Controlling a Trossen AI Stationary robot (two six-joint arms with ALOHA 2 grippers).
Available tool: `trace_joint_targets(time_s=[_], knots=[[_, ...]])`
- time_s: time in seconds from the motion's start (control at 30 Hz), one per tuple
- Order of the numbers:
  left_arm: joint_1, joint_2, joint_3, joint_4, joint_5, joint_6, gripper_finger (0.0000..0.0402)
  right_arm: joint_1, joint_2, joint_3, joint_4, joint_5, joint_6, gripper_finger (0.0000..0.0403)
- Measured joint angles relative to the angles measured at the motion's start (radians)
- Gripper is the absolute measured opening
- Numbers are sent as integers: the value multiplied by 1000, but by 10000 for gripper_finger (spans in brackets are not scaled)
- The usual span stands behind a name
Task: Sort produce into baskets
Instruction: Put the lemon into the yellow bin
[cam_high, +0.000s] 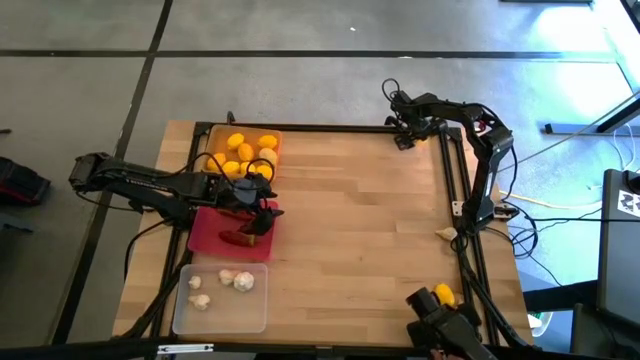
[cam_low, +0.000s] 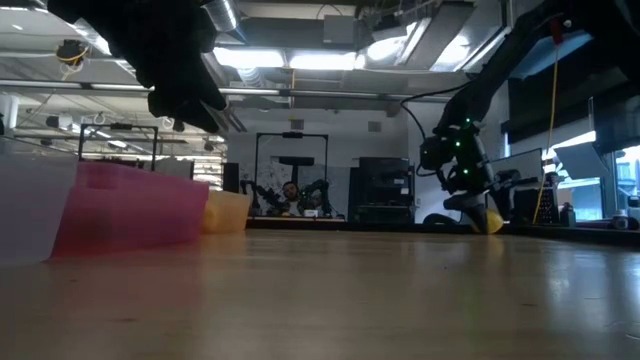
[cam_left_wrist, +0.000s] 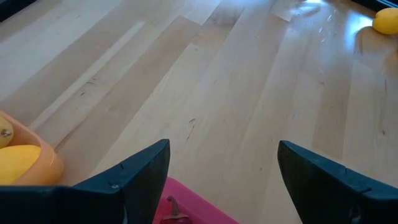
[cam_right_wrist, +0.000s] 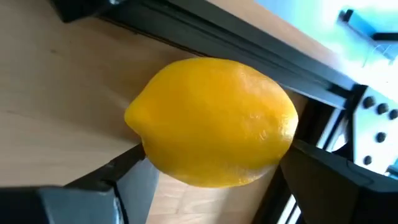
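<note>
Right gripper (cam_right_wrist: 211, 177) fingers straddle a lemon (cam_right_wrist: 214, 121), seemingly touching; left gripper (cam_left_wrist: 224, 180) fingers spread.

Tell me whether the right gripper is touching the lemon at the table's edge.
Cannot tell. In the right wrist view the lemon sits between the right gripper's spread fingers, but no contact or gap shows plainly there.

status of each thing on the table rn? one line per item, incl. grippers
orange basket: holds lemons
red basket: holds a red pepper
clear basket: holds garlic bulbs
loose lemon: on the table by its edge, between the right gripper's fingers, not lifted
right gripper: around the lemon, closing
left gripper: open, empty, above the red basket
</note>
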Motion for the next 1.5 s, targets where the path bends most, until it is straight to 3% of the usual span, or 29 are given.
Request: trace_joint_targets(time_s=[0.4, 0.63, 1.1, 1.23, 1.5], knots=[[0, 0, 0, 0, 0, -7, 292, 21, 0, 34, -80, 38, -52, 312], [0, 0, 0, 0, 0, -9, 292, 28, -1, 48, -125, -19, -64, 312], [0, 0, 0, 0, 1, -3, 292, 60, -1, 48, -126, 84, -221, 312], [0, 0, 0, 1, 0, -3, 292, 81, -1, 48, -75, 115, -308, 312], [0, 0, 0, 1, 1, -6, 292, 91, 7, 48, 42, 61, -377, 312]])
